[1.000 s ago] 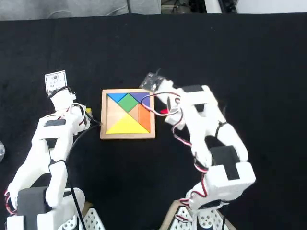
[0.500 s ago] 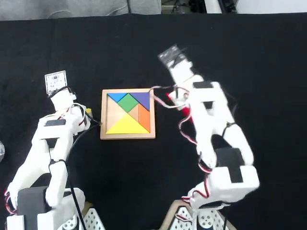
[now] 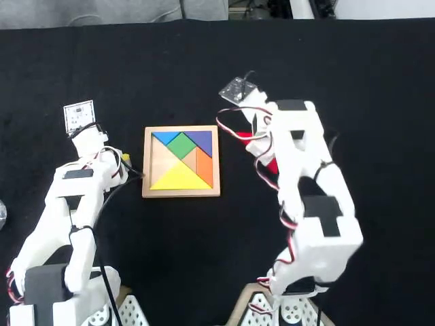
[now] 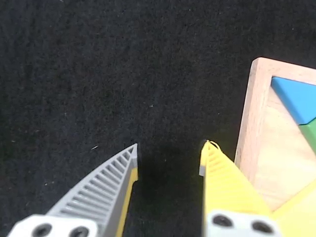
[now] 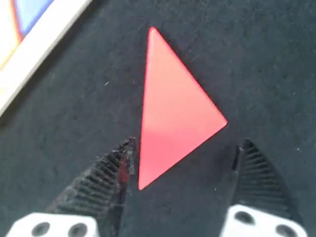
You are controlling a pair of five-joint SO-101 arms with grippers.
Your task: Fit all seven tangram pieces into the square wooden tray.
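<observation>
The square wooden tray [image 3: 146,163] lies left of centre and holds blue, green, purple, orange and yellow pieces, with bare wood at its left side. A red triangle [image 5: 175,111] lies flat on the black cloth to the tray's right, and a bit of it [image 3: 271,165] peeks out under the right arm. My right gripper [image 5: 187,144] hovers open just above it, one finger on each side, touching nothing. My left gripper [image 4: 172,146] is open over bare cloth, right beside the tray's left rim [image 4: 247,118]. It appears as the left gripper [image 3: 129,166] from above.
Black cloth [image 3: 367,88] covers the whole table, and a grey strip [image 3: 102,10] runs along its far edge. Both arm bases [image 3: 285,299] stand at the near edge. The right arm's white links [image 3: 299,156] hang over the cloth right of the tray.
The right arm has swung from the tray's upper right corner out to the right and now stands over the red triangle. The left arm has not moved.
</observation>
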